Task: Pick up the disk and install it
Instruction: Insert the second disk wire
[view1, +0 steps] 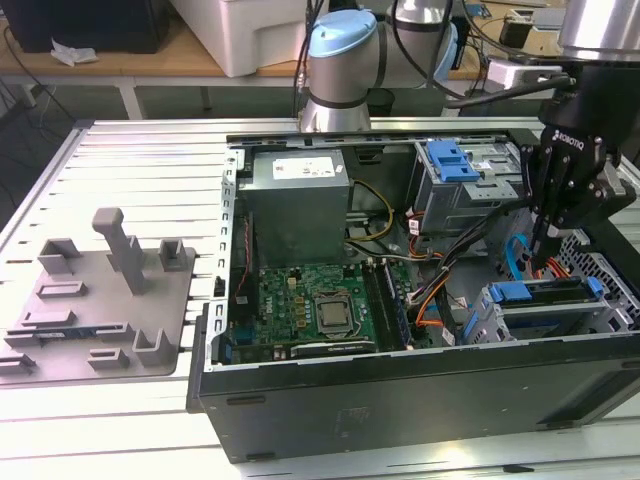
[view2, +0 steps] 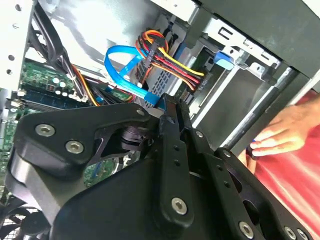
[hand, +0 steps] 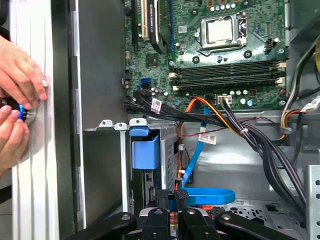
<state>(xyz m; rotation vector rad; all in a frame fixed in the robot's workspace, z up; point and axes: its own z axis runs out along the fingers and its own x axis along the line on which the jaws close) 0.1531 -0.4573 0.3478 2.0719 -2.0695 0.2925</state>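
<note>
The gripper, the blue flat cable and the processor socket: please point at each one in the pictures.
gripper (view1: 548, 262), exterior view, between its fingertips.
blue flat cable (view2: 121, 64), second wrist view, on its curved loop.
processor socket (hand: 220, 31), first wrist view, on its silver centre.

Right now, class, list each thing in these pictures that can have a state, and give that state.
Case: side panel off, inside on show.
Disk: lying in the bay at the exterior view's right.
Gripper: down at the disk, fingers shut.
CPU socket: bare, no cooler.
Blue latch: on top of the grey cage.
Hands: outside the case wall.
</note>
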